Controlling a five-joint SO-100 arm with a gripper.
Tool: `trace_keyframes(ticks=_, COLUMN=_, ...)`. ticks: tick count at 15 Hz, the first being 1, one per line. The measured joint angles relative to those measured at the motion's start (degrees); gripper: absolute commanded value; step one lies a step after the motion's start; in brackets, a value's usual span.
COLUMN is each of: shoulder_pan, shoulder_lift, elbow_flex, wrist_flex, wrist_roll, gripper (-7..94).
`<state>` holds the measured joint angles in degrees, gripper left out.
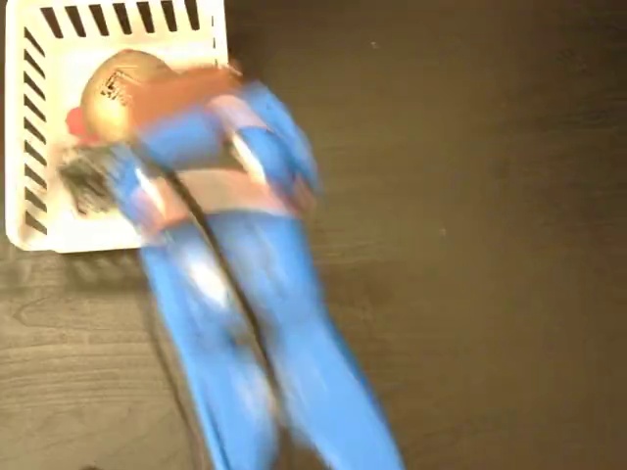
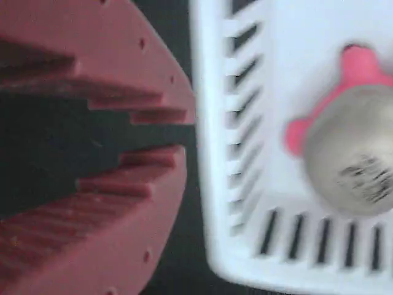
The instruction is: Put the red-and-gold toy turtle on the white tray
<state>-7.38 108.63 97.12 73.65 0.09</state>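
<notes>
1. Gold and coral-red, the red-and-gold toy turtle (image 2: 355, 153) is lying inside the white tray (image 1: 59, 230) at the upper left of the fixed view; its domed shell with a dark print is facing up, and it is sitting near a slotted corner at the right of the wrist view.
2. The gripper (image 2: 175, 135) is showing a narrow gap between its two toothed red fingers (image 2: 123, 61); nothing is sitting between them, and they are hanging over dark table (image 1: 470, 196) just outside the tray wall.
3. The blue arm (image 1: 255, 323) is blurring across the middle of the fixed view, so its exact pose is unclear.
4. The turtle is looking light and squashy, its glossy shell probably slippery; a grip across the shell's sides would likely be holding best.
5. The low slotted walls are standing close to the fingers and could be catching them; open table is lying to the right.
</notes>
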Motion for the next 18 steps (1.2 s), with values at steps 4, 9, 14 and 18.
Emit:
trace_keyframes(ticks=4, shoulder_pan=4.1, shoulder_lift=24.8, elbow_flex=29.0, wrist_flex=-9.9, wrist_roll=2.5, gripper=0)
trace_keyframes(ticks=9, shoulder_pan=6.2, shoulder_lift=53.1, elbow_flex=61.7, wrist_flex=-13.2, wrist_roll=2.7, gripper=0)
trace_keyframes(ticks=14, shoulder_pan=6.4, shoulder_lift=74.4, elbow_flex=70.8, wrist_flex=-2.5, wrist_roll=2.0, gripper=0)
trace_keyframes(ticks=18, shoulder_pan=7.4, shoulder_lift=77.3, elbow_flex=70.8, wrist_flex=-1.8, wrist_roll=2.0, gripper=0)
